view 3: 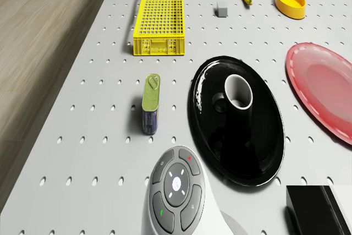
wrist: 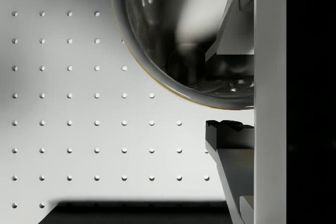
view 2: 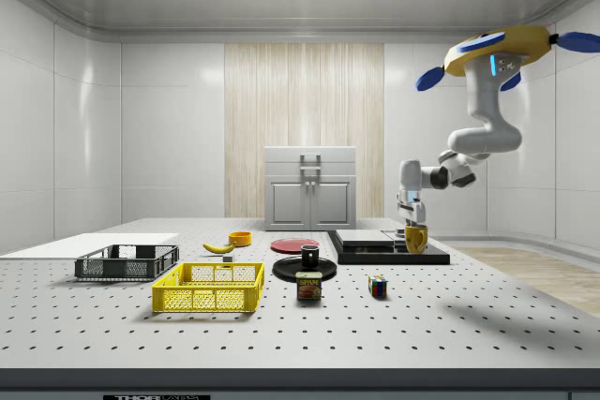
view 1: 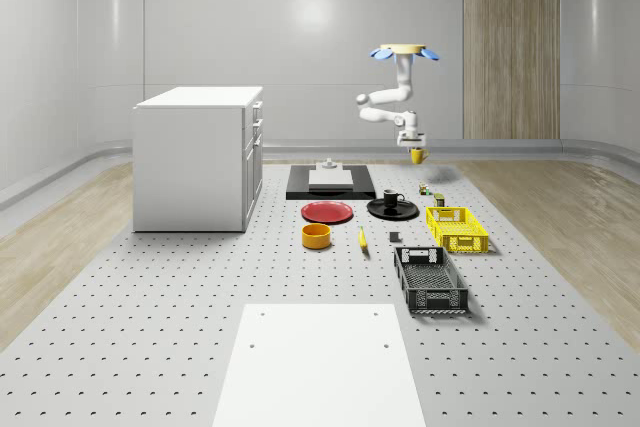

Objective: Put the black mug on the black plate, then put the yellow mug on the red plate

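Here, the gripper [view 1: 417, 150] pinches the yellow mug [view 1: 417, 156] at the whole-scene view's right of centre, the drone [view 1: 405, 51] hovering above. Black mug [view 1: 391, 199] sits on black plate [view 1: 393, 210]. Carry leftward and lower gently, centred over the red plate [view 1: 327, 212].

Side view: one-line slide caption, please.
Hovering drone holds yellow mug in gripper; black mug sits on black plate.

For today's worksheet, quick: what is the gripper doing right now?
Gripper: shut on the yellow mug, held in the air beside the black plate.
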Available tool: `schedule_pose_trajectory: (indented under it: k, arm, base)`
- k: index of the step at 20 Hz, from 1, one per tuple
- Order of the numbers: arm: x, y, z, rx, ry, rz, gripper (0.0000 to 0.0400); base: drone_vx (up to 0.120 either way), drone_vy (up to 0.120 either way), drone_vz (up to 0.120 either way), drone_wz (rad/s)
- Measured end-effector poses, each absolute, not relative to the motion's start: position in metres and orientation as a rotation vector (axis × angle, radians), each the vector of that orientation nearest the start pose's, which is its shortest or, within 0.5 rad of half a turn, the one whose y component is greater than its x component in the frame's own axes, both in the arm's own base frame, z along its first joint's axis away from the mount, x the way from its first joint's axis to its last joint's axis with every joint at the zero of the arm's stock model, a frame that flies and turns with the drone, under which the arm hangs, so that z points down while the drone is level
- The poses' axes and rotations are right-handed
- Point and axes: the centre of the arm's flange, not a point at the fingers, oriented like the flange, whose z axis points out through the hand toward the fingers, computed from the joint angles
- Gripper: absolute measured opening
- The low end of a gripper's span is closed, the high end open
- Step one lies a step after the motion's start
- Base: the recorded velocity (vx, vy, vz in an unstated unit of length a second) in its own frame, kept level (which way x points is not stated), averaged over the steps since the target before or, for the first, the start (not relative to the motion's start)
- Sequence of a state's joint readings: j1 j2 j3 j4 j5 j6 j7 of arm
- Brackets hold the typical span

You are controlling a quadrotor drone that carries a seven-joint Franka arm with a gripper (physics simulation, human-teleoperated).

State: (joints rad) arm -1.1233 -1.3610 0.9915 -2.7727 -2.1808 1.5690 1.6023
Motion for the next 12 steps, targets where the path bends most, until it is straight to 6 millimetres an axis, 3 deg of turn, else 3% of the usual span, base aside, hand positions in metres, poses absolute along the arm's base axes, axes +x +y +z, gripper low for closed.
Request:
schedule_pose_trajectory:
  k: [12]
  arm:
    - [0.3047,0.002,0.5968,0.0,-0.002,0.786,0.011]
  base:
    - [0.12,-0.12,0.0,0.0]
